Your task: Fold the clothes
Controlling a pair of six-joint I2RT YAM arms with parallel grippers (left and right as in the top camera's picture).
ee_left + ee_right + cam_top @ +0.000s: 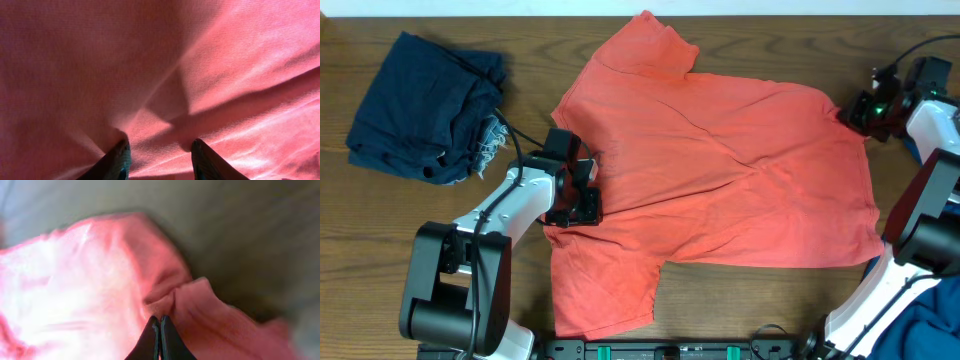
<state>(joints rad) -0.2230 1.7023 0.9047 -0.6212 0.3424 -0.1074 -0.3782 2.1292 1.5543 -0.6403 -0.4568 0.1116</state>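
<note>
The clothes here are chiefly a coral-red T-shirt (720,170) spread flat on the wooden table, neck side toward the left. My left gripper (582,205) rests on its left edge near a sleeve. In the left wrist view that gripper (160,144) has its fingers (120,155) apart, tips pressed on smooth red cloth (150,60), and nothing is pinched between them. My right gripper (850,112) sits at the shirt's far right corner. In the right wrist view the right gripper (160,319) is shut on a puckered fold of the shirt's edge (190,300).
A crumpled dark blue garment (425,105) lies at the table's back left. More blue cloth (932,320) shows at the bottom right corner, beside the right arm's base. Bare wood (420,210) surrounds the shirt.
</note>
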